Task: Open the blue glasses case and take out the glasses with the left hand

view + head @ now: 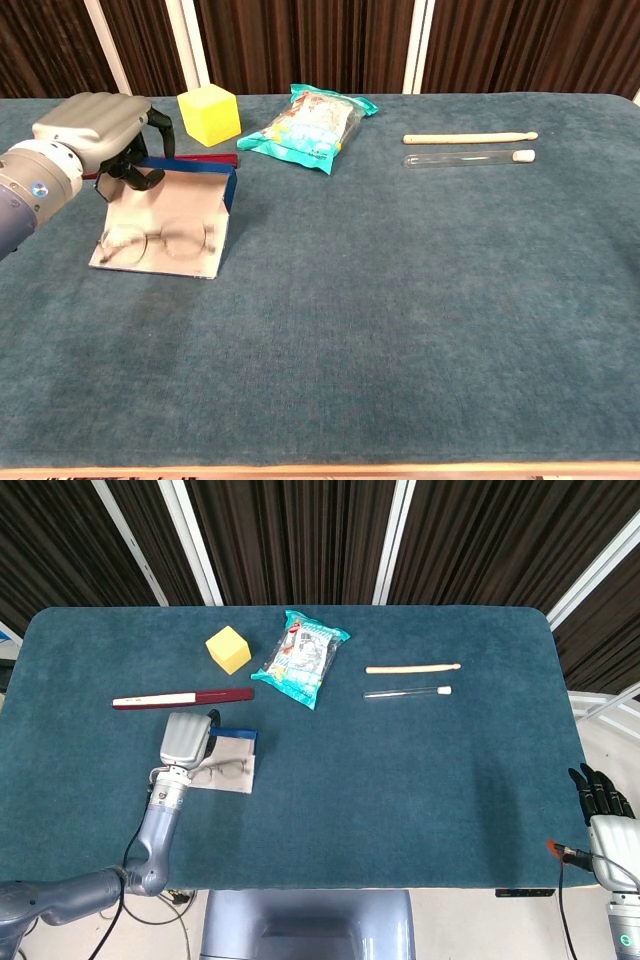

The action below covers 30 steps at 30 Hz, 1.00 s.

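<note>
The blue glasses case is open at the table's left, its blue tray raised and tilted and its pale flap sloping down toward me. The thin-framed glasses lie on that flap, below the tray. My left hand is over the tray's left end, fingers curled down and gripping its edge. From the head view the left hand covers the left part of the case, with the glasses just in front. My right hand hangs off the table's right front corner, fingers straight and holding nothing.
Behind the case lies a maroon-and-white stick. A yellow cube and a teal snack bag sit at the back. A wooden stick and a clear tube lie at the back right.
</note>
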{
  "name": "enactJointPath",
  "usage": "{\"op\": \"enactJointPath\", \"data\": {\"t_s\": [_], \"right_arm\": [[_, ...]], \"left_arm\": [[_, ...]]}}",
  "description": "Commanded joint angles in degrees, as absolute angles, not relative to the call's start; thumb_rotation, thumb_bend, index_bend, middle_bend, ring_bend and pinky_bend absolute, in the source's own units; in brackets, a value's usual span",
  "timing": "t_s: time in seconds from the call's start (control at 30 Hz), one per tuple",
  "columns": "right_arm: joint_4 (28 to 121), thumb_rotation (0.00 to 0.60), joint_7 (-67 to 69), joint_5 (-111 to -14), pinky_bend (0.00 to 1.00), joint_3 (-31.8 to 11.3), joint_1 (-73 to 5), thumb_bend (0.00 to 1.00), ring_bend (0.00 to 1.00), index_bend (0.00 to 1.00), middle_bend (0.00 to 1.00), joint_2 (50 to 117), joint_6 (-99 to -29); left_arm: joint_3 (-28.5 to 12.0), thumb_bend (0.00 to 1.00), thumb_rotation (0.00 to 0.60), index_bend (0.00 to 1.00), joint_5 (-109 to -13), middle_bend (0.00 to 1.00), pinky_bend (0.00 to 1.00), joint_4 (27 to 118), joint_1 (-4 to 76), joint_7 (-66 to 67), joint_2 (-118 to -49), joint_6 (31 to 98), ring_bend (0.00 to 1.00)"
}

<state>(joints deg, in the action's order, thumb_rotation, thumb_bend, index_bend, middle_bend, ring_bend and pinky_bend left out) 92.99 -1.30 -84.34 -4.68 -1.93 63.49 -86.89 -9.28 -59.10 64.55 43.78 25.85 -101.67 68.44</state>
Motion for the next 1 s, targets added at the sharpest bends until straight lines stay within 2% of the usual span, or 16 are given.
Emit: {"op": "enactJointPath", "data": {"t_s": [0.03, 0.3, 0.4, 0.47, 0.57, 0.73, 0.8, 1.0], "right_arm": [[92.99, 0.600, -1.32, -84.33, 0.18, -4.66, -1.94, 0.18, 0.00, 0.00, 0.00, 63.49, -86.84], [93.00, 0.600, -1.36, -84.35, 0.18, -4.67, -1.94, 0.18, 0.00, 0.00, 0.00, 63.49, -86.88], [93.01, 0.600, -1.35, -84.30, 0.18, -4.68, -1.92, 0.18, 0.00, 0.00, 0.00, 63.49, -86.88], [92.98, 0.600, -1.37, -84.29, 0.18, -4.69, -1.92, 0.18, 0.00, 0.00, 0.00, 63.48, -86.90], [92.98, 0.600, -1.37, -84.31, 0.18, -4.70, -1.91, 0.18, 0.00, 0.00, 0.00, 63.48, -86.93], [92.89, 0.600, -1.42, -84.42, 0.18, -4.69, -1.90, 0.18, 0.00, 0.00, 0.00, 63.50, -87.02], [92.86, 0.600, -1.47, -84.36, 0.18, -4.72, -1.88, 0.18, 0.00, 0.00, 0.00, 63.50, -87.06], [92.86, 0.600, -1.58, -84.40, 0.18, -4.73, -1.89, 0.18, 0.00, 0.00, 0.00, 63.49, -87.08]], "left_arm": [[-9.77, 0.41, 0.600, 0.58, -58.90, 1.00, 0.96, 64.52, 43.52, 26.06, -101.82, 67.83, 0.91], [-11.58, 0.39, 0.600, 0.54, -55.77, 1.00, 0.96, 64.60, 42.95, 28.69, -102.36, 65.58, 0.91], [-12.48, 0.30, 0.600, 0.41, -54.19, 1.00, 0.96, 64.65, 42.94, 30.27, -102.46, 64.94, 0.90], [-13.29, 0.19, 0.600, 0.29, -53.46, 1.00, 0.96, 65.01, 42.88, 30.80, -102.39, 64.99, 0.90], [-14.06, 0.12, 0.600, 0.23, -53.11, 1.00, 0.96, 65.67, 42.71, 31.20, -101.92, 65.34, 0.90], [-14.68, 0.11, 0.600, 0.23, -52.76, 0.99, 0.96, 68.36, 41.83, 31.84, -100.14, 66.06, 0.89], [-14.55, 0.14, 0.600, 0.24, -52.67, 0.99, 0.96, 71.03, 41.03, 32.07, -98.90, 66.55, 0.89], [-11.79, 0.26, 0.600, 0.37, -53.29, 1.00, 0.99, 83.66, 37.76, 34.27, -93.09, 68.47, 0.93]]}}
